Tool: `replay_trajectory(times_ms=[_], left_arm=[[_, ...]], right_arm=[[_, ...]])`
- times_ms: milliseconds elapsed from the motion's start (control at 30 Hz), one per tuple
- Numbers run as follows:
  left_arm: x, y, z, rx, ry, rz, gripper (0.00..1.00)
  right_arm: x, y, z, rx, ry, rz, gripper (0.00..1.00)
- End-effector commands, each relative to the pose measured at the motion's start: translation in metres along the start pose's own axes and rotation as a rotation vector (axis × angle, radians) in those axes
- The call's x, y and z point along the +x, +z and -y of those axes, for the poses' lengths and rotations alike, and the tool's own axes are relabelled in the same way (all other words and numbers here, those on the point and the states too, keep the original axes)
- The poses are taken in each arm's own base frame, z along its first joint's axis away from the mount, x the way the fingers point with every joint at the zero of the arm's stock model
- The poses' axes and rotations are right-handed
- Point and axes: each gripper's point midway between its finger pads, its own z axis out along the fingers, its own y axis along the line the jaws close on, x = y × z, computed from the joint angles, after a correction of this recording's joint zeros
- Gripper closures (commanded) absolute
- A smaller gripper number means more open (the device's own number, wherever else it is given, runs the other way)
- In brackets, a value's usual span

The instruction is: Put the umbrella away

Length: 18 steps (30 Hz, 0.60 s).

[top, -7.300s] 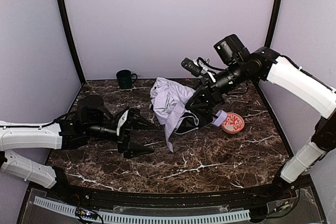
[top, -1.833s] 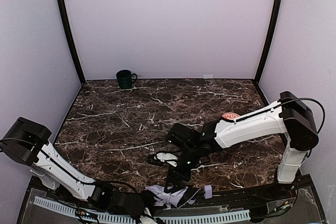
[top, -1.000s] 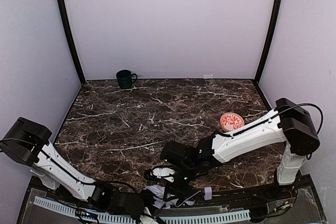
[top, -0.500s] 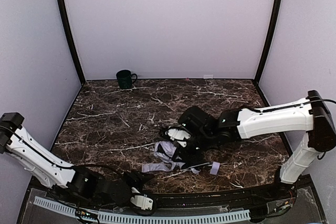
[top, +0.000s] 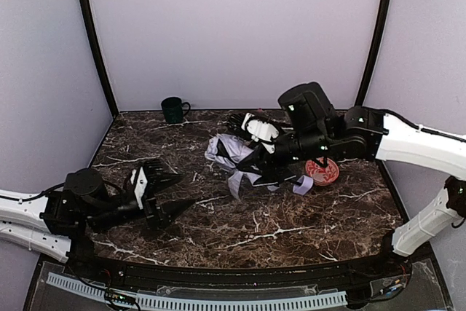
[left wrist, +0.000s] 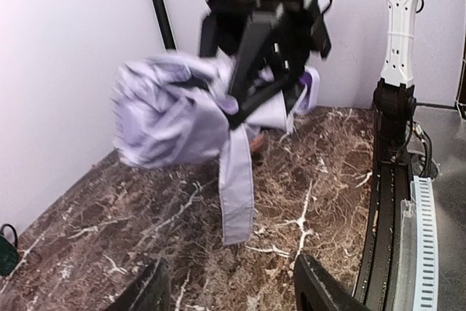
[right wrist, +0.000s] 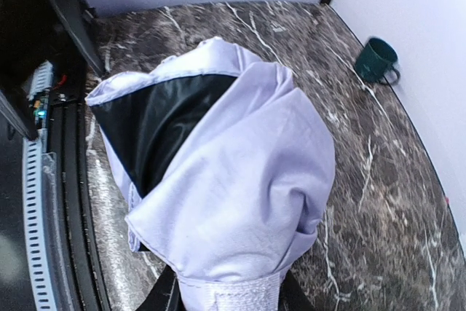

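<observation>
The crumpled pale lavender folding umbrella (top: 226,149), black lining showing, hangs above the middle of the dark marble table (top: 291,216) with a strap dangling. The right gripper (top: 256,159) pinches it, near a red-patterned bowl (top: 324,172). The left gripper (top: 169,191) is raised, well apart to the left, its jaws spread wide and empty.

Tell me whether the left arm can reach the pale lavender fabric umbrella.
Probably yes: the umbrella hangs from the right fingers, with only marble table between it and the open left fingers.
</observation>
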Motion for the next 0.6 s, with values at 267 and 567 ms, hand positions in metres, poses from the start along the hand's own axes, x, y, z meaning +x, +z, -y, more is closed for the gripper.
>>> replay_trajectory(times_ms=[267, 567], left_arm=[[-0.008, 0.027, 0.027, 0.297, -0.067, 0.079, 0.16], [-0.014, 0.040, 0.046, 0.400, 0.026, 0.106, 0.32]], right_arm=[[-0.134, -0.059, -0.044, -0.333, -0.229, 0.283, 1.00], [-0.137, -0.065, -0.055, -0.380, -0.252, 0.302, 1.00]])
